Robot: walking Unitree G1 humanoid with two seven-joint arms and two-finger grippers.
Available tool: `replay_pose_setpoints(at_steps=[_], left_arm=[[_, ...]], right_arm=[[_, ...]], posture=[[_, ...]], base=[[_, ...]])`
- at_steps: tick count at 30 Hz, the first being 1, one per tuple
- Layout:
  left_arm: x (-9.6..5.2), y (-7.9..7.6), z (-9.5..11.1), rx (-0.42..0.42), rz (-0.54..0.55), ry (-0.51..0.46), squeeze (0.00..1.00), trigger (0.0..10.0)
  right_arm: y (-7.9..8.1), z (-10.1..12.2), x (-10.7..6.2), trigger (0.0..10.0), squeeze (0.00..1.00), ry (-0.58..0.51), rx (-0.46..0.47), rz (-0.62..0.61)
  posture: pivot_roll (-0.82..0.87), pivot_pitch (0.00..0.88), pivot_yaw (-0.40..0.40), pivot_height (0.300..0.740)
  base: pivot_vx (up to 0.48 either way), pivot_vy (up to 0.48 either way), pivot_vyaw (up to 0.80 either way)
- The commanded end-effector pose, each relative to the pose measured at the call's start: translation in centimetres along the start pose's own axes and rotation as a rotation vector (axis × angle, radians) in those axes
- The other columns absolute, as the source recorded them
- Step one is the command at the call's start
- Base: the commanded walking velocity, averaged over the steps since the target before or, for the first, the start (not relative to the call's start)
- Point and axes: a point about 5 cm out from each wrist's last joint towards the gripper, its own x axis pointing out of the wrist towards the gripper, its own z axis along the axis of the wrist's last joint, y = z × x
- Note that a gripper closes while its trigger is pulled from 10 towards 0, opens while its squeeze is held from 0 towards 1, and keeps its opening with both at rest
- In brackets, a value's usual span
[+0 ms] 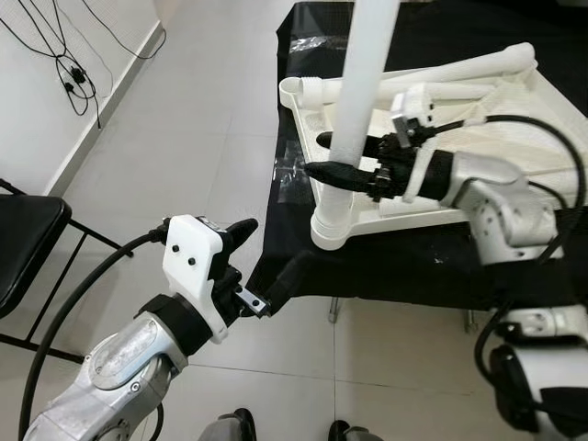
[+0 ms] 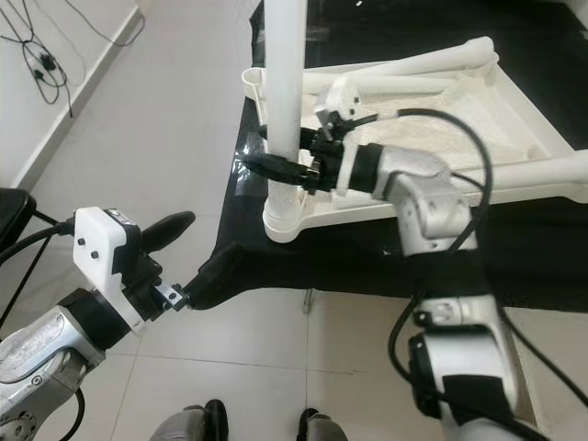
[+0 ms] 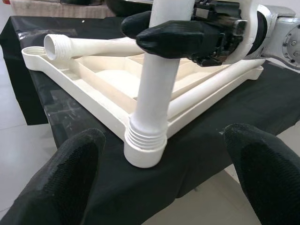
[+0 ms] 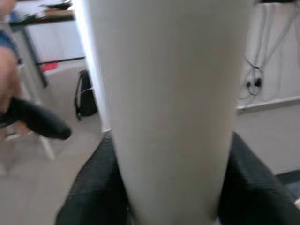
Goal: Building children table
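The white children's table top [image 1: 524, 101] lies upside down on a black-covered table [image 1: 404, 266]. A white leg [image 1: 363, 83] stands upright in the near left corner socket [image 3: 145, 152], its threads partly showing. My right gripper [image 1: 322, 156] is shut on this leg a little above the socket, with black fingers [image 4: 93, 187] on either side of it. My left gripper [image 1: 271, 253] is open, low and off the table's near left corner, its fingers [image 3: 65, 178] pointing toward the socket without touching. Three more white legs [image 1: 459, 69] lie across the table top.
A black chair [image 1: 23, 248] stands on the tiled floor at the left. Cables [image 1: 69, 55] trail along the wall at the far left. My feet [image 1: 239, 424] are just in front of the table's near edge.
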Motion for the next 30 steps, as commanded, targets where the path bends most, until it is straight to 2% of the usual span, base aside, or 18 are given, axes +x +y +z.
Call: replay_pose_setpoints(at_steps=[1,8,9,10,11,12,13,16,17,18,19,21,22,24,27,28,29,30], left_arm=[[-0.3,-0.4,-0.1,0.0,-0.016,0.013,0.0,10.0],[-0.3,-0.5,-0.1,-0.005,-0.021,0.012,0.0,10.0],[-0.3,-0.5,-0.1,-0.006,-0.021,0.013,0.0,10.0],[-0.4,-0.5,-0.1,-0.005,-0.019,0.015,0.0,10.0],[-0.5,-0.4,-0.1,-0.005,-0.017,0.017,0.0,10.0],[-0.5,-0.4,-0.1,-0.005,-0.016,0.019,0.0,10.0],[-0.5,-0.3,-0.1,-0.004,-0.016,0.019,0.0,10.0],[-0.4,-0.3,-0.1,-0.004,-0.016,0.019,0.0,10.0],[-0.4,-0.3,-0.1,-0.005,-0.018,0.019,0.0,10.0],[-0.4,-0.3,-0.1,-0.005,-0.018,0.019,0.0,10.0],[-0.3,-0.3,-0.1,-0.006,-0.021,0.019,0.0,10.0],[-0.3,-0.3,-0.1,-0.006,-0.021,0.019,0.0,10.0],[-0.1,-0.2,-0.1,-0.003,-0.024,0.016,0.0,10.0],[-0.1,-0.2,-0.1,-0.003,-0.024,0.016,0.0,10.0],[-0.1,-0.1,0.0,0.001,-0.023,0.012,0.0,10.0],[-0.1,-0.1,0.0,0.001,-0.023,0.012,0.0,10.0],[-0.1,-0.1,-0.1,0.002,-0.022,0.013,0.0,10.0],[-0.1,-0.1,-0.1,0.002,-0.022,0.013,0.0,10.0]], right_arm=[[0.6,-0.2,0.8,0.0,0.0,-0.017,0.009,0.093],[1.0,-2.2,0.7,0.0,0.0,-0.022,0.07,-0.067],[1.6,-3.4,1.3,0.0,0.0,-0.003,0.089,-0.17],[2.5,-5.5,2.5,0.0,0.0,0.037,0.146,-0.387],[3.4,-7.4,3.0,0.0,0.0,0.135,0.151,-0.651],[4.5,-9.0,2.6,0.0,0.0,0.221,0.167,-0.878],[6.1,-10.0,2.7,0.0,0.0,0.263,0.209,-0.972],[7.1,-10.4,2.8,0.0,0.0,0.278,0.239,-0.998],[7.9,-10.3,3.9,0.0,0.0,0.264,0.259,-0.94],[7.9,-10.3,3.9,0.0,0.0,0.264,0.259,-0.94],[8.0,-9.6,4.9,0.0,0.0,0.235,0.26,-0.91],[8.0,-9.6,4.9,0.0,0.0,0.235,0.26,-0.91],[7.1,-8.5,6.2,10.0,0.0,0.198,0.248,-0.883],[7.1,-8.5,6.2,10.0,0.0,0.198,0.248,-0.883],[6.6,-7.3,7.2,10.0,0.0,0.086,0.267,-0.819],[6.6,-7.3,7.2,10.0,0.0,0.086,0.267,-0.819],[6.9,-6.3,7.7,10.0,1.0,-0.014,0.304,-0.757],[6.9,-6.3,7.7,10.0,1.0,-0.014,0.304,-0.757]], posture=[[0.18,0.26,0.008,0.74],[0.17,0.266,0.002,0.74],[0.17,0.274,-0.008,0.74],[0.17,0.276,-0.007,0.74],[0.17,0.277,-0.005,0.74],[0.16,0.278,-0.004,0.74],[0.16,0.283,0.004,0.74],[0.16,0.284,0.005,0.74],[0.16,0.279,0.008,0.74],[0.16,0.279,0.008,0.74],[0.15,0.268,0.011,0.74],[0.15,0.268,0.011,0.74],[0.15,0.261,-0.001,0.74],[0.15,0.261,-0.001,0.74],[0.15,0.262,-0.003,0.74],[0.15,0.262,-0.003,0.74],[0.15,0.262,-0.003,0.74],[0.15,0.262,-0.003,0.74]], base=[[0.0,0.0,0.0],[0.0,0.0,0.0],[0.0,0.0,0.0],[0.0,0.0,0.0],[0.0,0.0,0.0],[0.0,0.0,0.0],[0.0,0.0,0.0],[0.0,0.0,0.0],[0.0,0.0,0.0],[0.0,0.0,0.0],[0.0,0.0,0.0],[0.0,0.0,0.0],[0.0,0.0,0.0],[0.0,0.0,0.0],[0.0,0.0,0.0],[0.0,0.0,0.0],[0.0,0.0,0.0],[0.0,0.0,0.0]])
